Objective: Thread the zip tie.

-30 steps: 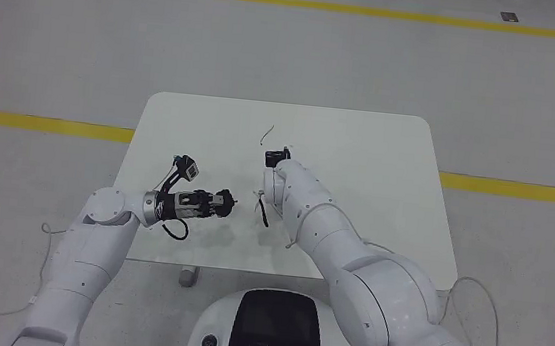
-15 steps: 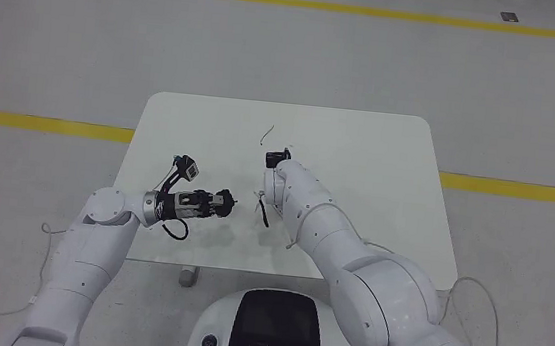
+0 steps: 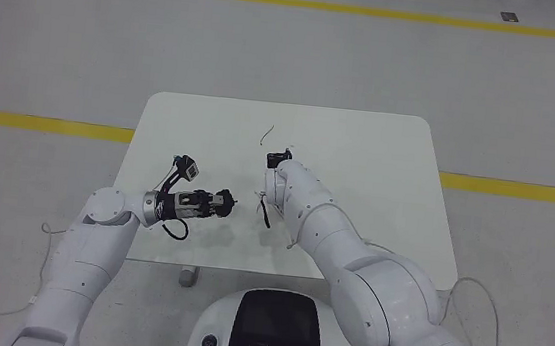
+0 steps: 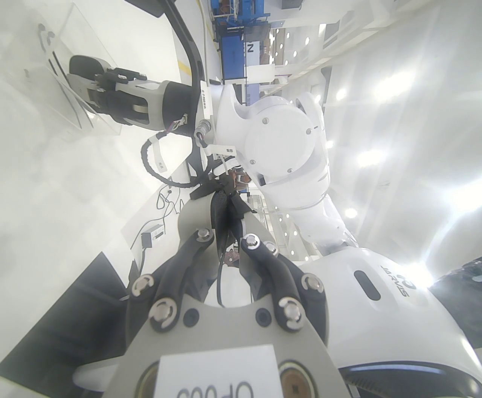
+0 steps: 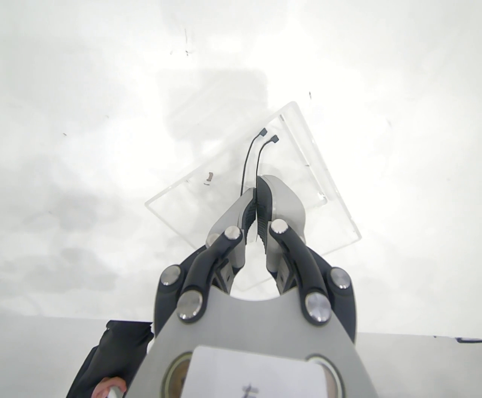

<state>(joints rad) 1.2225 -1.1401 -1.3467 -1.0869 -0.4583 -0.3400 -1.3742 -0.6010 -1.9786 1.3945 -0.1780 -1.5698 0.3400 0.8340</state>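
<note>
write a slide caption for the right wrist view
Right hand pinching a black zip tie over a clear plate.

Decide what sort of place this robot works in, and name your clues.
Probably a big industrial hall or robotics lab: bare grey floor marked with yellow lines, one white table standing alone, plus ceiling lights and blue racking in the background.

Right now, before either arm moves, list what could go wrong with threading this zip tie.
1. The right gripper is shut on the zip tie well back from its head, so the long free end may flex and miss.
2. That end lies over the clear plate and might snag on it.
3. The left gripper, shut on a thin black strand, stands apart from the right; closing the gap could misalign them.
</note>
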